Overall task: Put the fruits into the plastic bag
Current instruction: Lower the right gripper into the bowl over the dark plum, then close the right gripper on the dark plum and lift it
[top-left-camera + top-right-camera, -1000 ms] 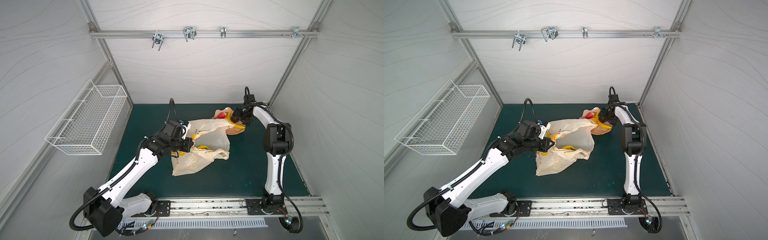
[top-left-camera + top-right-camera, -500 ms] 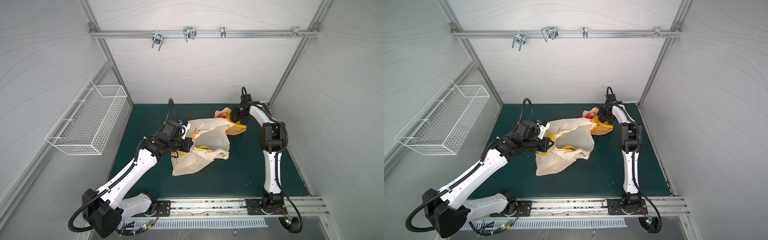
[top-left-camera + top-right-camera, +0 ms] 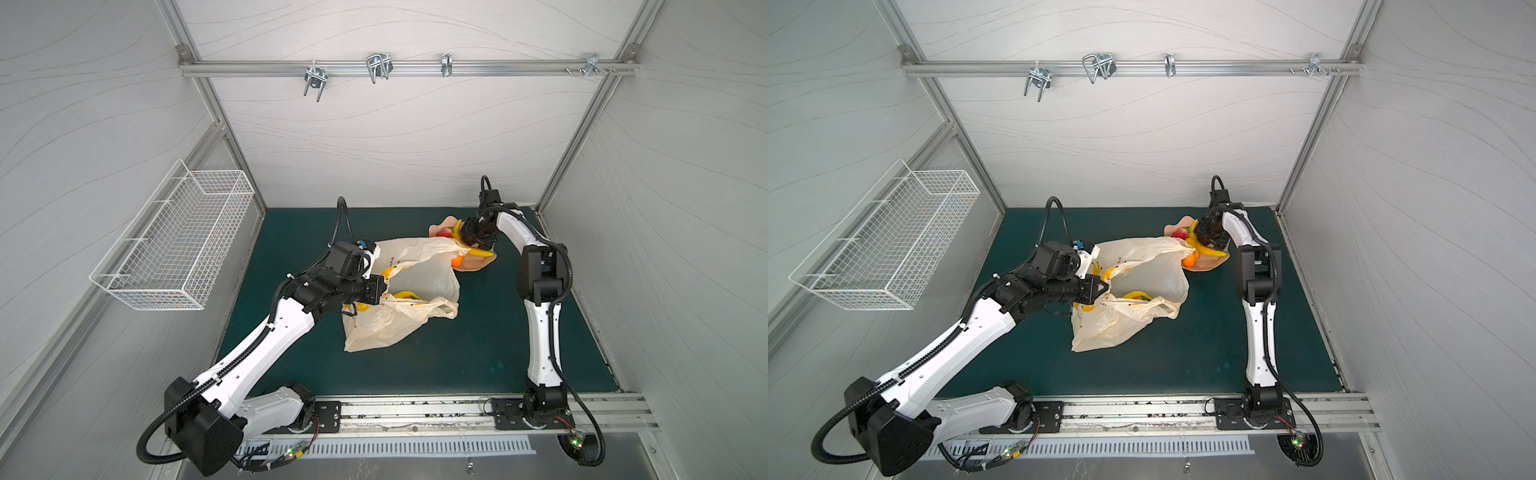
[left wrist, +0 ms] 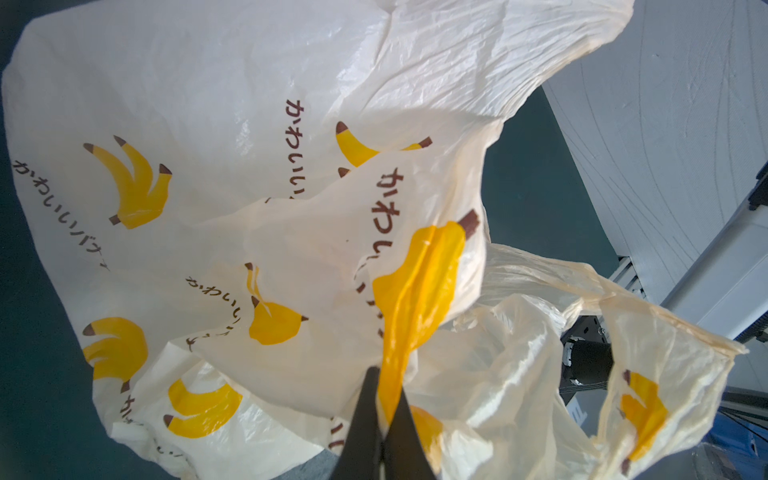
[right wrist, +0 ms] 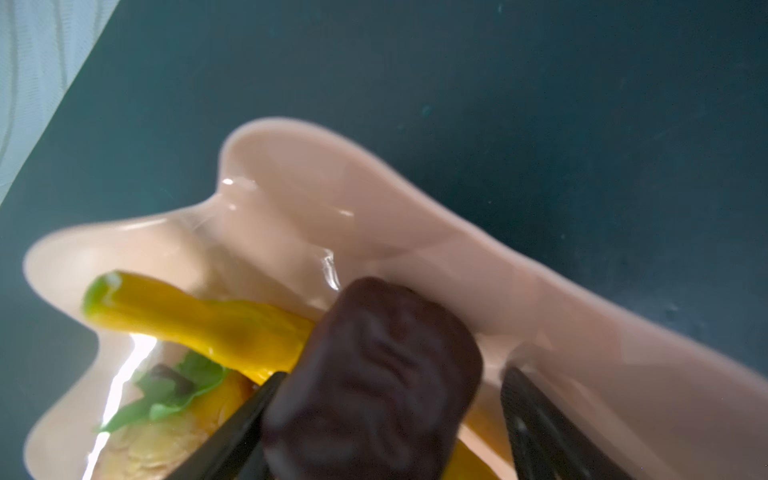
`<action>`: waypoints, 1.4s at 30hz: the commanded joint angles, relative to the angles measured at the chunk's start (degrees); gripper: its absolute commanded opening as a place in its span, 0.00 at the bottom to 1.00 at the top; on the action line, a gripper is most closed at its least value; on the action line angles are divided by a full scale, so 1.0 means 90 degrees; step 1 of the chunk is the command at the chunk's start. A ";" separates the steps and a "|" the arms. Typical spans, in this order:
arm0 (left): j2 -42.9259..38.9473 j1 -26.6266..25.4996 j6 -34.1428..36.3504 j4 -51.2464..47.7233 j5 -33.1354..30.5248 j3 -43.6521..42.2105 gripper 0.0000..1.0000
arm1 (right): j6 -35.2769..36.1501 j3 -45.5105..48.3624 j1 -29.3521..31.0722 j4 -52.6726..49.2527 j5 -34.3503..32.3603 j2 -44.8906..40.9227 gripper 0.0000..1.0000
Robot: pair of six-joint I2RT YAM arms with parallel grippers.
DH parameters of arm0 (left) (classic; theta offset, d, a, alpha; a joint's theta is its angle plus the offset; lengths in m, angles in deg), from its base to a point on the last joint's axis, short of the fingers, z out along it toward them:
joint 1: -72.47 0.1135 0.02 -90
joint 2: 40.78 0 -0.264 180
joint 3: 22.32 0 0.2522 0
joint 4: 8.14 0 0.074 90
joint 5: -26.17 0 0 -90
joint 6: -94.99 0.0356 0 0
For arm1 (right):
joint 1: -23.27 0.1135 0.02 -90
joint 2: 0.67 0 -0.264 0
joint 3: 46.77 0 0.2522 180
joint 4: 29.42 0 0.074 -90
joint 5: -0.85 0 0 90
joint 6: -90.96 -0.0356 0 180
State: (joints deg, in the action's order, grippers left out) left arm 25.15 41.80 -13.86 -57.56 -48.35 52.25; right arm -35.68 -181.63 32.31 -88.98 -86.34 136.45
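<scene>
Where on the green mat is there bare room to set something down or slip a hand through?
Widest free patch: the green mat between the plastic bag and the front rail. Another bare strip runs along the back wall, left of the pink dish. Crowded: back right, where dish, bag handle and right pincer meet.

top views: high over desk (image 3: 478,357) front, facing down; far; share whole desk.
left wrist: behind left end effector (image 4: 384,386), close on plastic bag (image 4: 249,124).
right wrist: behind right end effector (image 5: 395,374), closer still, on pink dish (image 5: 291,187).
</scene>
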 commanded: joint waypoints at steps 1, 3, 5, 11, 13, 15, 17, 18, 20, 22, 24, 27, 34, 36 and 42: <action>-0.0114 0.0036 -0.0026 0.0193 0.0059 0.0023 0.00 | 0.0052 0.0083 0.0108 -0.0182 -0.0327 -0.0109 0.75; -0.0123 0.0032 -0.0039 0.0210 0.0058 0.0009 0.00 | 0.0124 0.0207 0.0155 -0.0112 -0.0422 -0.0236 0.70; -0.0125 0.0031 -0.0044 0.0231 0.0055 -0.0001 0.00 | 0.0196 0.0337 0.0196 -0.0012 -0.0480 -0.0362 0.66; -0.0131 0.0031 -0.0045 0.0233 0.0066 0.0010 0.00 | 0.0413 0.0574 0.0294 0.0104 -0.0710 -0.0704 0.63; -0.0131 0.0030 -0.0044 0.0246 0.0066 0.0006 0.00 | 0.0482 0.0673 0.0309 0.0192 -0.0744 -0.0831 0.61; -0.0142 0.0030 -0.0055 0.0240 0.0066 0.0000 0.00 | 0.0537 0.0726 0.0318 0.0191 -0.0770 -0.0921 0.57; -0.0159 0.0035 -0.0077 0.0270 0.0066 -0.0019 0.00 | 0.0588 0.0797 0.0328 0.0223 -0.0773 -0.1003 0.55; -0.0176 0.0030 -0.0075 0.0271 0.0066 -0.0037 0.00 | 0.0623 0.0851 0.0342 0.0252 -0.0790 -0.1043 0.54; -0.0182 0.0032 -0.0076 0.0292 0.0068 -0.0058 0.00 | 0.0699 0.0940 0.0365 0.0303 -0.0809 -0.1125 0.52; -0.0185 0.0032 -0.0078 0.0290 0.0076 -0.0072 0.00 | 0.0712 0.0992 0.0370 0.0313 -0.0804 -0.1147 0.51; -0.0173 0.0034 -0.0073 0.0301 0.0086 -0.0076 0.00 | 0.0711 0.0997 0.0361 0.0294 -0.0759 -0.1140 0.49; -0.0196 0.0030 -0.0084 0.0300 0.0076 -0.0078 0.00 | 0.0713 0.1041 0.0366 0.0298 -0.0751 -0.1175 0.48; -0.0204 0.0030 -0.0083 0.0309 0.0066 -0.0085 0.00 | 0.0760 0.1196 0.0384 0.0352 -0.0716 -0.1322 0.47; -0.0199 0.0030 -0.0093 0.0321 0.0081 -0.0088 0.00 | 0.0780 0.1295 0.0390 0.0379 -0.0698 -0.1402 0.47; -0.0177 0.0038 -0.0097 0.0349 0.0076 -0.0077 0.00 | 0.0885 0.1775 0.0397 0.0599 -0.0634 -0.1874 0.45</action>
State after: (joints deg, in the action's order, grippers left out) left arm 24.26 41.80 -14.36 -56.91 -48.32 51.38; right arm -28.95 -167.03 35.33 -84.89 -92.50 124.58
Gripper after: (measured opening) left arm 0.047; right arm 0.483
